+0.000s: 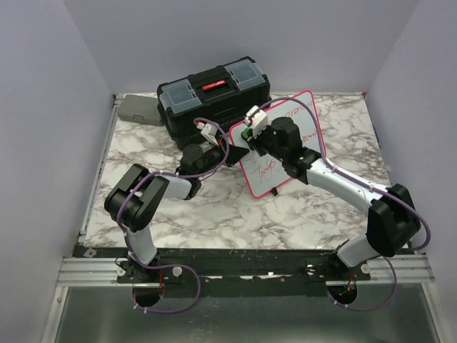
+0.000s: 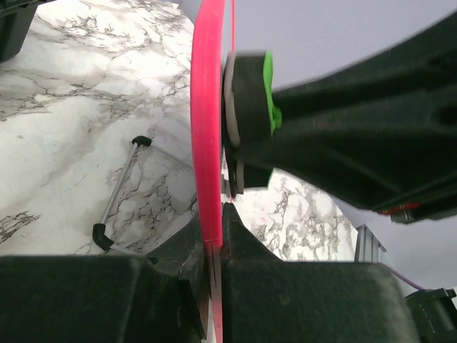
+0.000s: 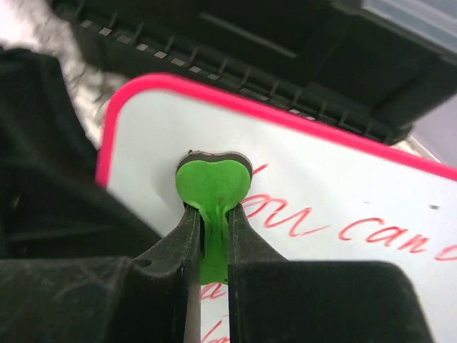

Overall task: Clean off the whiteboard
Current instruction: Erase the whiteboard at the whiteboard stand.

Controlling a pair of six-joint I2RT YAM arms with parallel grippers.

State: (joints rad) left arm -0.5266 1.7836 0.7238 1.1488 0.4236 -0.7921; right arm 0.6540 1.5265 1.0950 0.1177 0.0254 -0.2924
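Observation:
The whiteboard (image 1: 282, 143), white with a pink-red frame and red handwriting, stands tilted near the table's middle. My left gripper (image 1: 230, 146) is shut on its left frame edge; in the left wrist view the pink frame (image 2: 207, 143) runs between the closed fingers of the left gripper (image 2: 216, 232). My right gripper (image 1: 251, 134) is shut on a green heart-shaped eraser (image 3: 213, 187), whose dark pad is pressed against the board's upper left area (image 3: 321, 186), beside the red writing (image 3: 293, 218). The eraser also shows in the left wrist view (image 2: 269, 93).
A black toolbox (image 1: 213, 96) with a red handle stands behind the board, and shows in the right wrist view (image 3: 285, 50). A grey case (image 1: 138, 110) lies at the far left. The board's metal stand leg with black feet (image 2: 118, 193) rests on the marble table (image 1: 214, 214).

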